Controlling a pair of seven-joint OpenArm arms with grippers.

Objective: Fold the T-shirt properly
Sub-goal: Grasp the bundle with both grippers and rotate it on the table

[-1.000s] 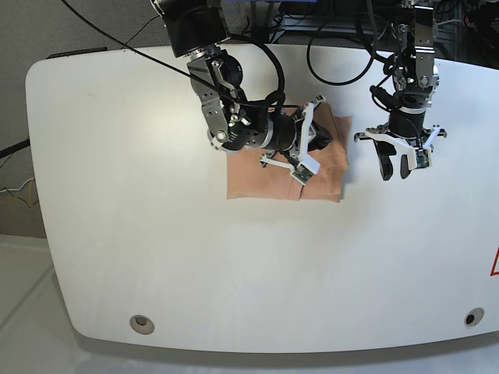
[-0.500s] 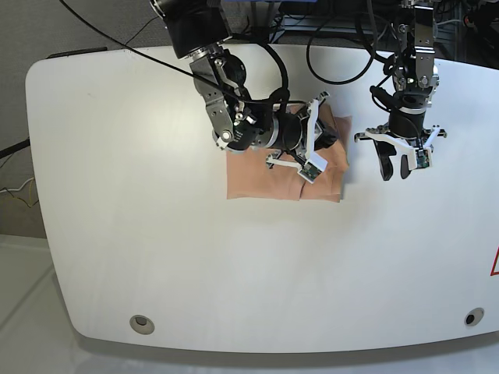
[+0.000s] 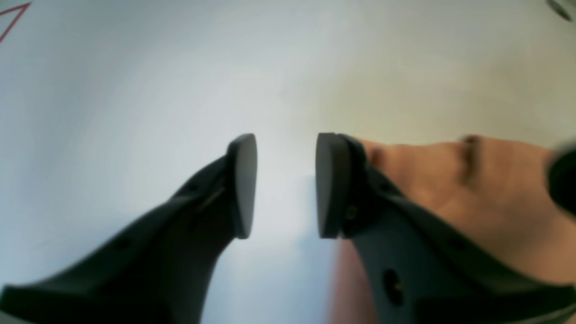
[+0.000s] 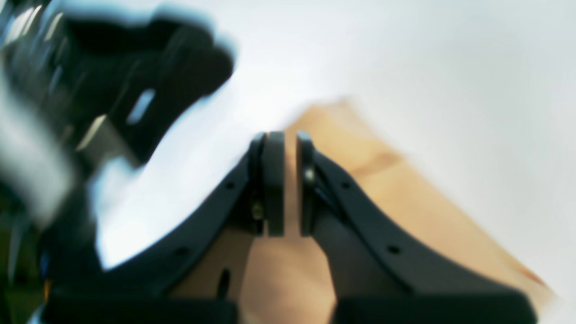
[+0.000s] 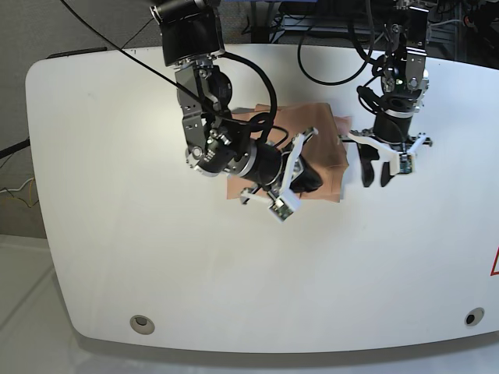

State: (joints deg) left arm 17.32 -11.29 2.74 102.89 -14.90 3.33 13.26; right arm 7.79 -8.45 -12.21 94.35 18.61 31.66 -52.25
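The peach T-shirt [image 5: 323,128] lies folded into a small rectangle at the table's back middle, partly covered by my right arm. My right gripper [image 5: 304,181] is over the shirt's front edge. In the right wrist view the right gripper [image 4: 290,189] is shut to a thin slit, and the T-shirt [image 4: 405,202] lies flat beneath it. I cannot tell if any cloth is pinched. My left gripper [image 5: 374,167] hangs just off the shirt's right edge. In the left wrist view the left gripper [image 3: 285,184] is open over bare table, with the T-shirt [image 3: 450,189] beside its right finger.
The white table [image 5: 156,249] has a round hole near each front corner, one at the left [image 5: 141,322] and one at the right [image 5: 472,317]. A red mark [image 5: 494,265] sits at the right edge. Black cables [image 5: 327,47] hang behind the arms.
My right arm swung toward the front, carrying its shut gripper from the shirt's middle to its front edge. My left gripper shifted left toward the shirt and its jaws narrowed.
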